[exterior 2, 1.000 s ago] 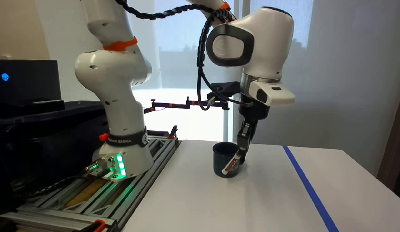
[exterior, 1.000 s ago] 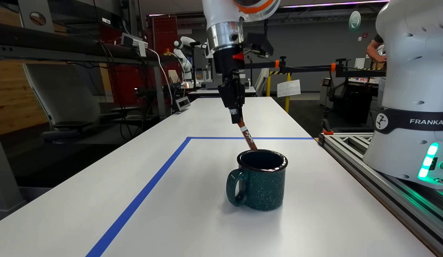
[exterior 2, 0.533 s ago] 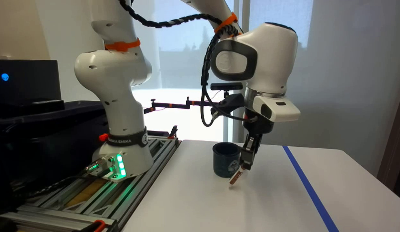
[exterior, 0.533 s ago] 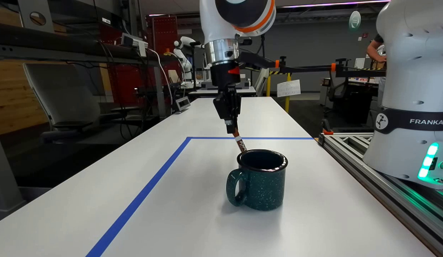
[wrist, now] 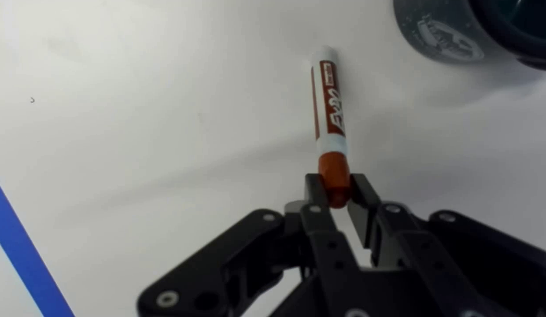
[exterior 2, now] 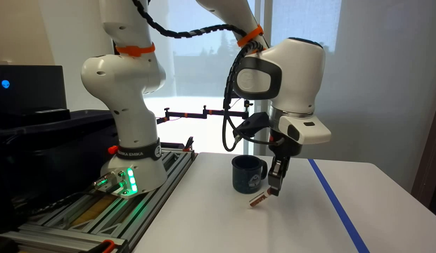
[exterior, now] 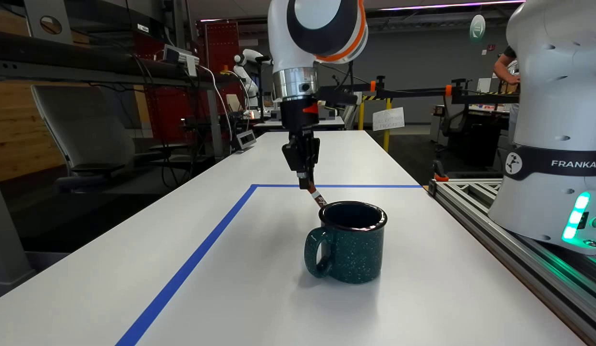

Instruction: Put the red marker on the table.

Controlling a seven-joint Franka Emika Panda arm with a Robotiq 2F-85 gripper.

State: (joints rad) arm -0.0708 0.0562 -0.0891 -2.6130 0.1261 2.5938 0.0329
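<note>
gripper and marker lower than a second ago; marker tilted flatter too; jaws narrow, pinching it by the red cap; it slants down over the white table, near the mug but apart from it; cannot tell whether the far end touches the white table; mug upright; blue tape well apart from both.

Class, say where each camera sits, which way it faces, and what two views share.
Wrist view: above the pincer, looking down at the red marker; only the pincer shows.
An exterior view: above the table, looking along it past the mug; base, arm, pincer show.
An exterior view: above the table, facing a window; base, arm, pincer show.
Facing roughly opposite ways, both exterior views share mug and red marker.
</note>
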